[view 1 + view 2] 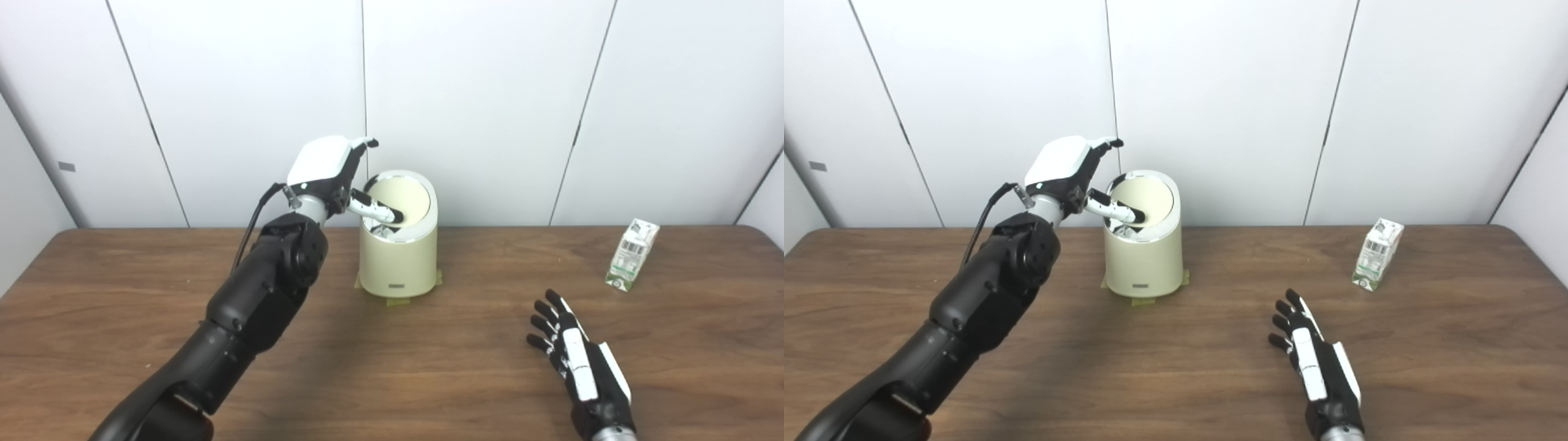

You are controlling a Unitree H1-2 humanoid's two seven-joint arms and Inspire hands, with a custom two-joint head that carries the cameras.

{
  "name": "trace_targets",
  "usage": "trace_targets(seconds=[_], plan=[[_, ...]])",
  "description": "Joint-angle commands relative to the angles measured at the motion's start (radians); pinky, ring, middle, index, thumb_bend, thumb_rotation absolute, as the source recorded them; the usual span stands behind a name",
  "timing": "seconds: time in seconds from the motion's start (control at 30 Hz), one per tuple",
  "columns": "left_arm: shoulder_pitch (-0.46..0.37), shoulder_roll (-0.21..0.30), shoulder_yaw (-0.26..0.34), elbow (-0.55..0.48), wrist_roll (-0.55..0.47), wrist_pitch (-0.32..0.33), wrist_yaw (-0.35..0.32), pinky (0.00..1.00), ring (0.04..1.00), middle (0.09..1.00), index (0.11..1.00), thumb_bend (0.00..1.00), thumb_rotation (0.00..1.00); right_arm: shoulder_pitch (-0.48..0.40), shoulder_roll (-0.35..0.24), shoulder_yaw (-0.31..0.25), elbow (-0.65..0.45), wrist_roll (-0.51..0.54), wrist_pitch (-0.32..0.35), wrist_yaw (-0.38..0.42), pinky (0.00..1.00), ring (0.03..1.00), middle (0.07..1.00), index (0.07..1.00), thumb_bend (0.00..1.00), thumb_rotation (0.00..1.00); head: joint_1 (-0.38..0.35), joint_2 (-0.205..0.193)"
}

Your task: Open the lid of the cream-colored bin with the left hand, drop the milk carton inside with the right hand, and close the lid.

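The cream-colored bin (398,263) stands at the table's back middle, on tape patches. Its round swing lid (405,202) shows no gap at the front. My left hand (334,168) is raised at the bin's upper left, its thumb (376,211) pressing on the lid and its fingers bunched together above the rim; it grips nothing. The milk carton (632,255) stands upright at the back right, white with green print. My right hand (572,355) is open, flat and empty above the table at the front right, well short of the carton.
The wooden table (122,306) runs across the view, with white wall panels (490,92) close behind the bin. My left forearm (257,306) crosses the table's left half.
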Motion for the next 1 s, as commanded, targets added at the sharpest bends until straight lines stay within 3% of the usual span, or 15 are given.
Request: trace_targets(seconds=[0.0,0.1,0.23,0.37,0.47,0.53,0.63,0.7,0.87,0.97], plan=[[-0.031,0.019,-0.012,0.003,0.040,0.001,-0.010,0.78,0.844,0.886,0.882,0.96,0.00,-0.021,-0.001,0.006,-0.021,-0.002,-0.008,0.011,0.81,0.904,0.928,0.966,0.63,1.00,0.000,0.001],[-0.024,0.014,-0.005,0.003,0.034,-0.001,-0.012,0.78,0.848,0.887,0.888,0.96,0.00,-0.022,-0.004,0.006,-0.021,-0.004,-0.011,0.012,0.81,0.901,0.927,0.967,0.63,1.00,0.002,0.004],[-0.009,-0.004,0.061,-0.036,-0.035,0.005,-0.018,0.77,0.849,0.887,0.895,0.93,0.00,-0.020,-0.006,0.006,-0.024,-0.008,-0.011,0.011,0.81,0.901,0.929,0.967,0.63,1.00,0.005,0.003],[0.021,-0.060,0.215,-0.140,-0.200,0.012,-0.012,0.73,0.841,0.866,0.871,0.83,0.01,-0.018,-0.007,0.000,-0.022,-0.001,-0.015,0.011,0.81,0.898,0.928,0.963,0.64,1.00,0.007,0.011],[0.059,-0.142,0.356,-0.262,-0.344,-0.012,0.037,0.65,0.775,0.831,0.873,0.58,0.26,-0.017,-0.012,0.000,-0.025,-0.002,-0.011,0.014,0.80,0.889,0.918,0.948,0.62,1.00,0.012,0.013],[0.076,-0.173,0.392,-0.340,-0.371,0.012,0.041,0.67,0.775,0.830,0.881,0.49,0.41,-0.016,-0.020,0.002,-0.026,-0.006,-0.007,0.019,0.79,0.888,0.914,0.938,0.62,1.00,0.015,0.014],[0.106,-0.200,0.415,-0.433,-0.405,0.042,0.038,0.73,0.797,0.819,0.849,0.42,0.61,-0.016,-0.027,0.004,-0.027,-0.015,-0.003,0.017,0.78,0.874,0.905,0.924,0.61,1.00,0.015,0.015],[0.132,-0.204,0.416,-0.473,-0.417,0.042,0.036,0.74,0.805,0.823,0.849,0.41,0.68,-0.018,-0.029,0.002,-0.026,-0.007,-0.003,0.020,0.79,0.875,0.905,0.921,0.61,1.00,0.013,0.018],[0.218,-0.172,0.371,-0.525,-0.366,-0.023,0.048,0.75,0.798,0.823,0.852,0.40,0.77,-0.019,-0.033,-0.001,-0.026,0.007,-0.001,0.031,0.79,0.878,0.906,0.922,0.61,1.00,0.010,0.018],[0.280,-0.171,0.371,-0.545,-0.385,-0.054,0.051,0.75,0.799,0.819,0.852,0.40,0.73,-0.021,-0.034,-0.003,-0.019,0.007,-0.007,0.031,0.78,0.871,0.900,0.913,0.61,1.00,0.010,0.014]])
